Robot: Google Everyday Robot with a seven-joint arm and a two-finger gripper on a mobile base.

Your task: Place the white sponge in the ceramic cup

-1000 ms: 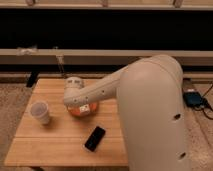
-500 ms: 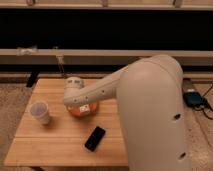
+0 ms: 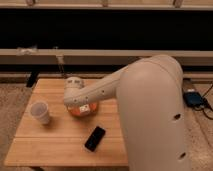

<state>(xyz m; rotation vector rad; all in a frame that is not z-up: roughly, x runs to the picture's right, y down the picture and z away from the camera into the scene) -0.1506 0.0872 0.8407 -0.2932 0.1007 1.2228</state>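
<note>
The ceramic cup (image 3: 40, 112) stands upright on the left part of the wooden table (image 3: 55, 145). The white sponge (image 3: 85, 107) shows as a small white block on the shallow orange dish (image 3: 77, 111), partly covered by my arm. My gripper (image 3: 75, 95) is at the end of the big white arm, low over the dish and right by the sponge, about a hand's width right of the cup. The arm's last link hides most of the gripper.
A flat black phone (image 3: 95, 138) lies on the table in front of the dish. My bulky white arm (image 3: 150, 110) covers the table's right side. A dark rail and wall run behind the table. A blue object (image 3: 192, 98) lies on the floor at right.
</note>
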